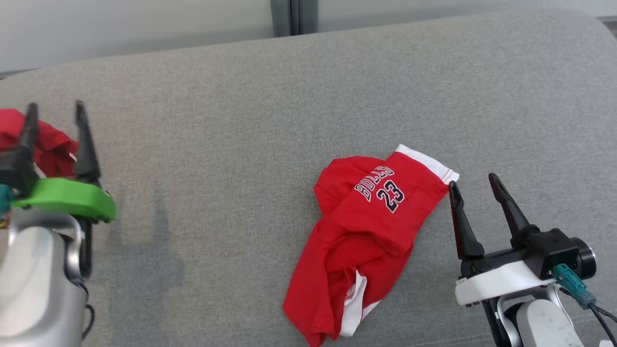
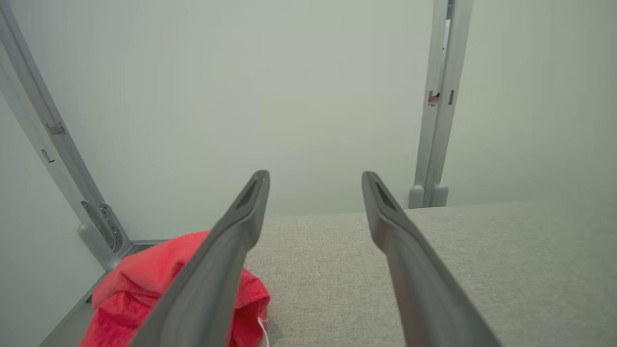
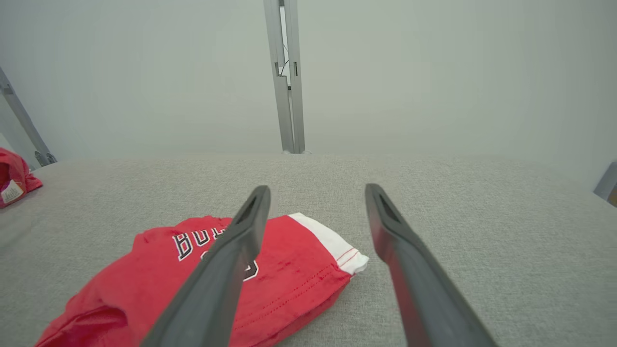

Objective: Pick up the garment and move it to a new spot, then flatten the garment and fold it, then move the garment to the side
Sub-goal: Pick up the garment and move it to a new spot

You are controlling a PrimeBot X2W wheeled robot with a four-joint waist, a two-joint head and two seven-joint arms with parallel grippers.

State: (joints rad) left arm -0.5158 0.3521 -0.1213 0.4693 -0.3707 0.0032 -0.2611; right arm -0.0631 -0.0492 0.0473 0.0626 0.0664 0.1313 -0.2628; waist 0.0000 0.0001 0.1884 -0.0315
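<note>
A crumpled red garment [image 1: 55,147] lies at the far left of the grey fabric surface. My left gripper [image 1: 56,103] stands open over it with nothing between its fingers. In the left wrist view the same garment [image 2: 140,279] bunches at the lower left, partly behind the left finger of that gripper [image 2: 314,176]. A second red garment [image 1: 371,231], printed BULLS 23 with white trim, lies rumpled in the middle. My right gripper [image 1: 473,180] is open just to its right, one fingertip by the white hem. The right wrist view shows this garment [image 3: 299,260] below and left of the open gripper [image 3: 317,189].
The grey upholstered surface [image 1: 241,120] stretches wide between the two garments and to the right. Its far edge meets a pale wall with a grey upright post [image 1: 293,17]. A slanted grey frame bar [image 2: 58,159] stands beyond the left garment.
</note>
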